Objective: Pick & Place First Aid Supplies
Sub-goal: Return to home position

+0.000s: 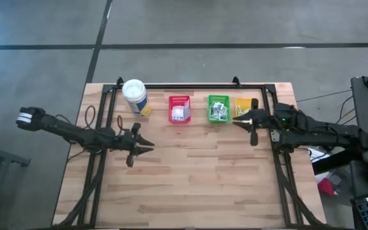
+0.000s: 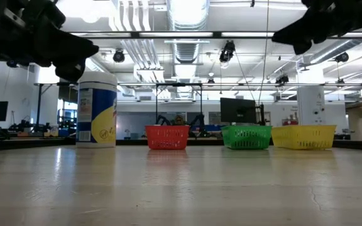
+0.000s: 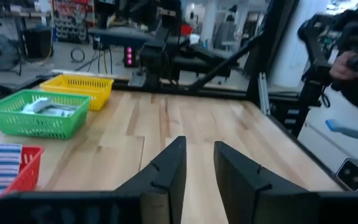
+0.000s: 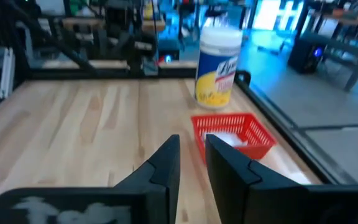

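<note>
Packets (image 1: 219, 112) in green bin (image 1: 209, 108): likely light, thin, floppy; pinch by edge. Left gripper (image 1: 149, 147), right gripper (image 1: 237, 121) both slightly parted, empty

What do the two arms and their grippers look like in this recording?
Both arms are dark, slim and jointed. The left arm carries a white band at its outer end and a thin looping cable. The right arm shows what looks like a small green light behind its wrist. The left gripper and right gripper each have two flat, dark, wedge-shaped fingers.
</note>
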Available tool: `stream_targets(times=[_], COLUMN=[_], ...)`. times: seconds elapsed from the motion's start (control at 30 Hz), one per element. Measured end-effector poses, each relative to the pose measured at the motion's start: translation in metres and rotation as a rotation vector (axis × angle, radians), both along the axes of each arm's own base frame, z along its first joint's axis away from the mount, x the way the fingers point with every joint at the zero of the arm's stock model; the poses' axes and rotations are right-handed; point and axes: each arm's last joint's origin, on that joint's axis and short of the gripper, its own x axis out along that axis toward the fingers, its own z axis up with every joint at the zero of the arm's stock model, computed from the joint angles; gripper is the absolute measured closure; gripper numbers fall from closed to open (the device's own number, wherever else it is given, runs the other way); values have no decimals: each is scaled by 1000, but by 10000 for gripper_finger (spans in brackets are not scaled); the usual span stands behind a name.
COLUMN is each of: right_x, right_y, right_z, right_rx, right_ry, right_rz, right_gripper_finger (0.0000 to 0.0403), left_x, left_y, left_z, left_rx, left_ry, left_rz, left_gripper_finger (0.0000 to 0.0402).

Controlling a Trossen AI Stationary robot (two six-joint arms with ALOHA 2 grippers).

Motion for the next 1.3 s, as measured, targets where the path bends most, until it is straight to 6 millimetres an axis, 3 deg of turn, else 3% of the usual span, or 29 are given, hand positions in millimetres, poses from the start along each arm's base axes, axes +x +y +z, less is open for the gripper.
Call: stream_targets(times=[0.5,0.83,0.93,1.3], right_x=[-37,-67,-70,-43], right_y=[8,15,16,10], right_z=[-5,2,-9,-60], right_rx=[-12,-42,-26,-5], right_ry=[-56,-257,-288,-285], right_rz=[4,3,3,23], right_gripper_finger=[347,351,351,351], left_x=[-23,-37,-42,-51], left_y=[5,10,11,13], left_z=[-11,-13,-12,-14], left_rx=[83,110,93,73], left_ry=[-36,1,-14,-7], left_rz=[25,90,91,96], left_gripper_finger=[307,307,307,307])
